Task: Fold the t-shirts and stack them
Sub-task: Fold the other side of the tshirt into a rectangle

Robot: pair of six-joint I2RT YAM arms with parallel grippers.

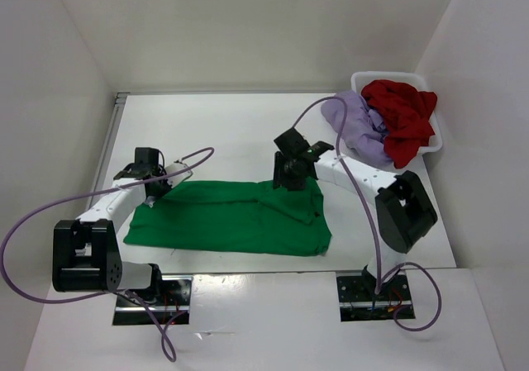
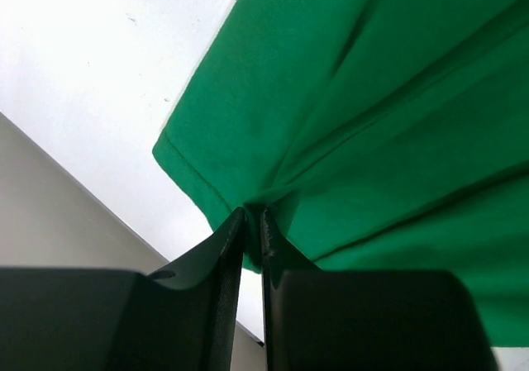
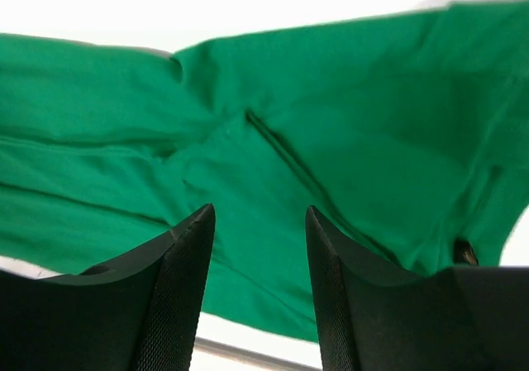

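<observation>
A bright green t-shirt [image 1: 231, 218] lies spread flat on the white table between the two arms. My left gripper [image 1: 153, 196] is at its far left corner. In the left wrist view the fingers [image 2: 253, 212] stand only a narrow slit apart, and the puckered hem of the green cloth [image 2: 397, 98] still lies between the tips. My right gripper [image 1: 291, 183] hovers over the shirt's far edge toward its right end. Its jaws [image 3: 260, 210] are open above the green cloth [image 3: 331, 123], with nothing between them. A dark red t-shirt [image 1: 405, 115] and a pale lavender t-shirt [image 1: 359, 127] lie crumpled in the basket.
The white lattice basket [image 1: 357, 78] stands at the back right corner, and the lavender shirt spills over its left rim onto the table. White walls close in the table on the left, back and right. Purple cables loop from both arms.
</observation>
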